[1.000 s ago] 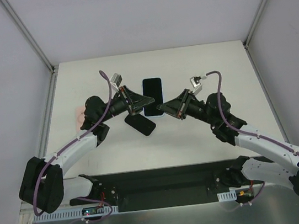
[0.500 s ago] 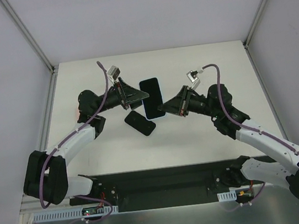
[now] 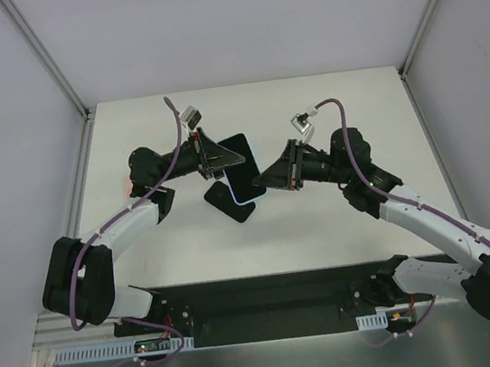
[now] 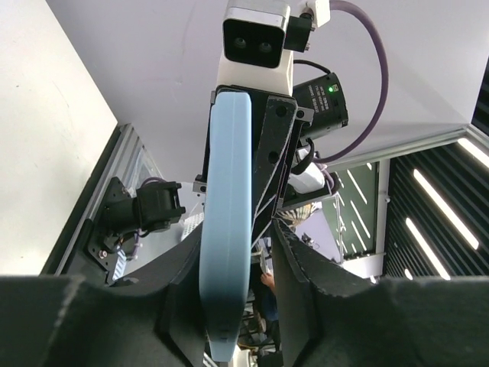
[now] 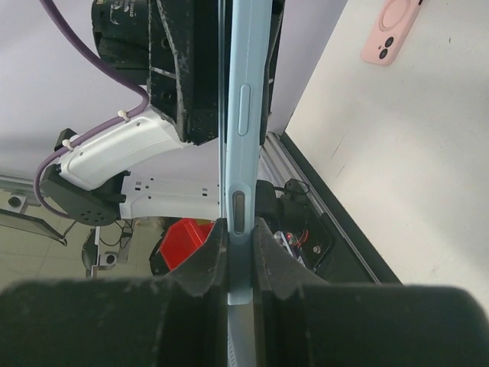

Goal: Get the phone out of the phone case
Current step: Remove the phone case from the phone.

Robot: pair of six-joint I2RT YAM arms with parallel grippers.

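Aloft, phone (image 3: 241,168) inside blue case (image 4: 227,229), gripped edgewise

Left arm (image 3: 115,234), right arm (image 3: 434,230): white link shells, black joint housings. Purple cable (image 4: 380,84) loops off each wrist. Grey-white camera block (image 3: 190,115) per wrist. Left gripper (image 3: 233,160), right gripper (image 3: 267,180): black triangular frames, matte textured fingers (image 5: 200,264).

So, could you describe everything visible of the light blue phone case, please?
The light blue phone case looks like matte soft plastic, with moulded side buttons. It hangs tilted above the table, the dark phone inside. The right gripper clamps one end; the left gripper straddles the other, with a gap on one side.
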